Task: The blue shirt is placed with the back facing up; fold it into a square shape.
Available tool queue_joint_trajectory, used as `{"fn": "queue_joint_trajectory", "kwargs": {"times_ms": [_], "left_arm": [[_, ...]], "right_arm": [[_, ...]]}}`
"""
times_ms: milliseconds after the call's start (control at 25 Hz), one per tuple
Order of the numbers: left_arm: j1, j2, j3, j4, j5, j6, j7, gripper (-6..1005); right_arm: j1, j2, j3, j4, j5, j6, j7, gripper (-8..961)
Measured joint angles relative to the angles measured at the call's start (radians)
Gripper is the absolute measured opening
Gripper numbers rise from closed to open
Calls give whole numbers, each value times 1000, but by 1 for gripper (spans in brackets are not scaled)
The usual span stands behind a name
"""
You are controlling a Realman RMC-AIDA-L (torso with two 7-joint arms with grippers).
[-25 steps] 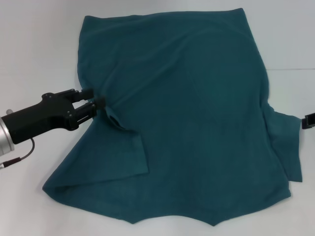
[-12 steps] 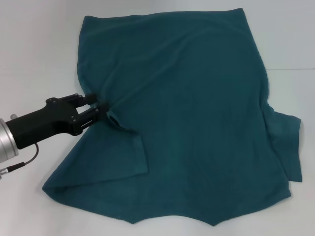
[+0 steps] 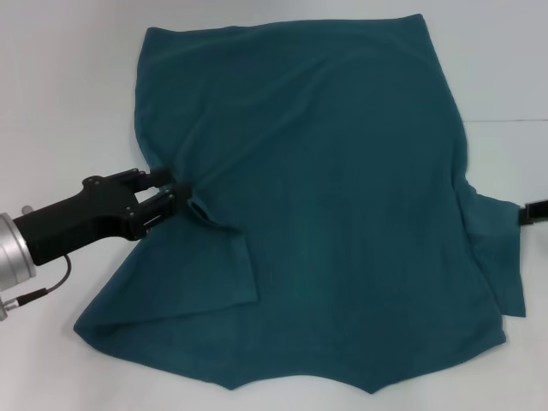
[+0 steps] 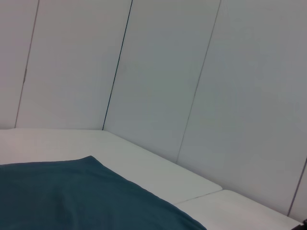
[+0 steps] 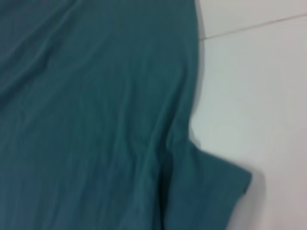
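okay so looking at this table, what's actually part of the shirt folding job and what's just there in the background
Part of the job:
- large dark teal-blue short-sleeved fabric shirt
- black left gripper at the shirt's left edge
- right gripper, at the far right edge

Just there:
- white table
- pale panelled wall

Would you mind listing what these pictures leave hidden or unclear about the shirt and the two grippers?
- Left gripper: in the head view its fingertips sit at a fold of the blue shirt; whether they pinch cloth cannot be told.
- Right gripper: cut off by the head view's right edge, only a black sliver shows.
- Left wrist view: shows only a shirt corner, table and wall.
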Motion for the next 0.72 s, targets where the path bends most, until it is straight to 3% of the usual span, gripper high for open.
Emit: {"fn": "queue_joint_trajectory", "kwargs": {"times_ms": [160,360,720], "left_arm": [[0,-1,-1,0,0,0,3,441],[8,-5,-10,0,0,0,5,441],[13,-8,-11,-11,-1,-17,26,442]], "right_arm": [[50,-17,4,81,-2,38,-7,603],[77,-21,4,123,-21,63,-8,601],[69,-23,4,147,-28,60,-8,599]]}}
